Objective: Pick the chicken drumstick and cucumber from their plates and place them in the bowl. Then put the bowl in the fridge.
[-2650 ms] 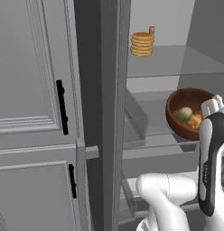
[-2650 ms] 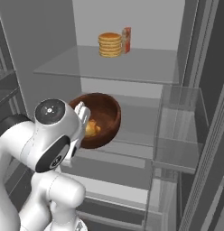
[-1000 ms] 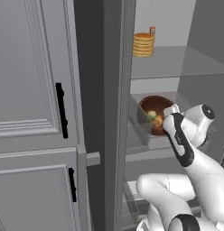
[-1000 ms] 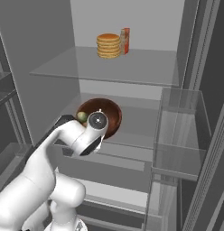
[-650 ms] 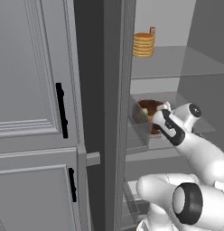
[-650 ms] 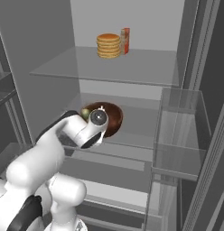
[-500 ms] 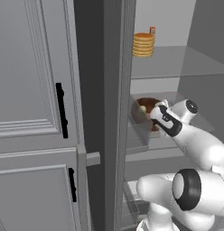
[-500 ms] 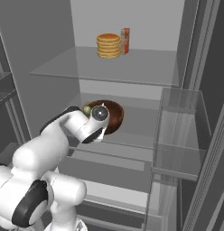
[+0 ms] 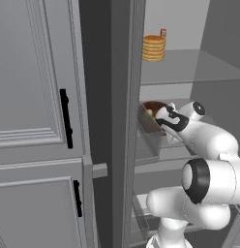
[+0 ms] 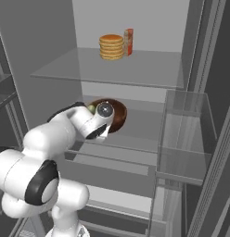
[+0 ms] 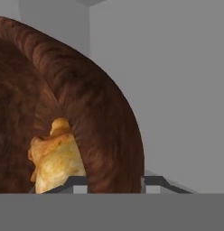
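Carried deeper since earlier, the glossy reddish-brown wooden bowl (image 10: 113,115) sat on the tall grey fridge's (image 10: 135,69) middle shelf, its rim pinched between the gripper's (image 11: 114,182) narrowed fingers, golden-brown chicken drumstick (image 11: 56,159) and yellowish-green cucumber (image 10: 92,109) inside, presumably awaiting release.

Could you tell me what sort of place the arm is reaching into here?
Most likely an open fridge in a rendered kitchen: pale see-through shelves, a door bin, panelled grey doors with black bar handles, and food, a pancake stack above and a wooden bowl below.
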